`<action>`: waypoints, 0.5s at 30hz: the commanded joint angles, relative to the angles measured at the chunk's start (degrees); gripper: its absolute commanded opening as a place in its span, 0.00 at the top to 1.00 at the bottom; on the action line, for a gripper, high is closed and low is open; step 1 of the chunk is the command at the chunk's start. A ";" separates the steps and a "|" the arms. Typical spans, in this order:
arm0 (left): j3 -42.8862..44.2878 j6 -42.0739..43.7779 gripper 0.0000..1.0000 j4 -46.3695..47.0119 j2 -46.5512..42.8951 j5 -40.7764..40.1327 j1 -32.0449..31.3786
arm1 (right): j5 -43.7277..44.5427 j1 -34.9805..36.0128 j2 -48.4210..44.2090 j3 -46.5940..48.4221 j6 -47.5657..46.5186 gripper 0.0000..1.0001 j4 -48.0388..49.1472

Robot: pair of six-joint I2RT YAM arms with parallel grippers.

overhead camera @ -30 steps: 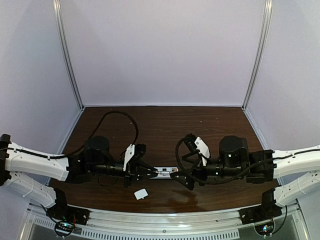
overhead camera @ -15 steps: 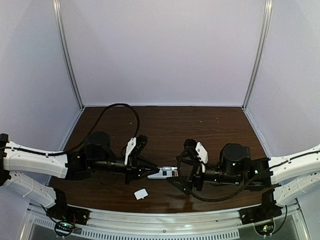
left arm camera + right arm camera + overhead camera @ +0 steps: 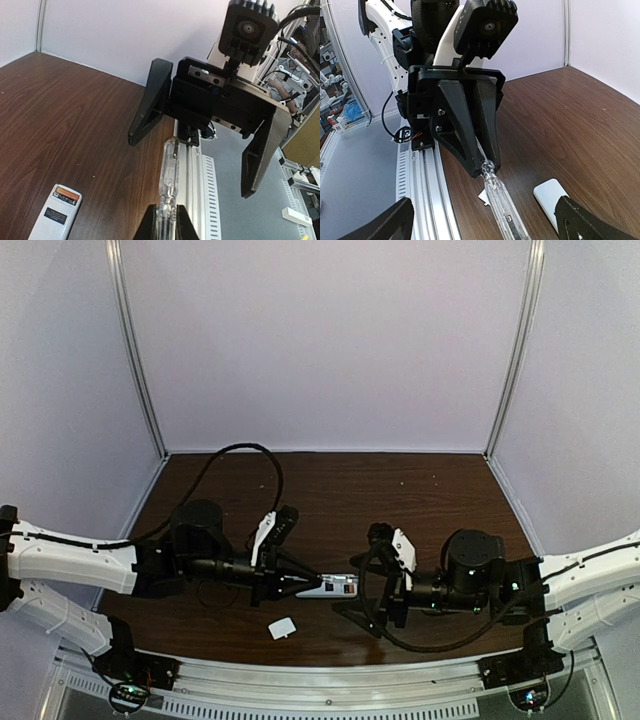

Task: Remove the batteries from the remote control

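The white remote control point(image 3: 330, 589) lies on the brown table between the two grippers, its back face up. It also shows in the left wrist view point(image 3: 54, 214), where the open compartment holds an orange-copper battery point(image 3: 68, 192). I cannot make out a second battery. My left gripper point(image 3: 300, 585) is shut on a clear-handled screwdriver point(image 3: 168, 175), which points at my right gripper. My right gripper point(image 3: 362, 585) is open and empty, its jaws wide apart, just right of the remote. In the right wrist view the left gripper point(image 3: 487, 167) holds the screwdriver point(image 3: 505, 210), beside the remote's end point(image 3: 551, 197).
The small white cover piece point(image 3: 282, 628) lies on the table in front of the left gripper, near the front edge. It also shows in the right wrist view point(image 3: 483, 196). An aluminium rail point(image 3: 320, 685) runs along the front. Walls enclose the back and sides.
My left gripper has moved right with the screwdriver, towards the remote. My right arm has drawn back towards the near edge, its open jaws now facing the remote.
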 commanded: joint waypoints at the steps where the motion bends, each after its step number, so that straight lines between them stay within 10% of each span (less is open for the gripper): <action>1: 1.01 -2.22 1.00 3.37 -0.27 2.20 0.30 | -1.95 0.23 -0.46 -0.33 0.09 0.00 0.91; 15: 0.31 -4.73 1.00 7.88 0.19 4.96 0.30 | -5.05 0.25 5.07 1.36 -0.51 0.35 6.43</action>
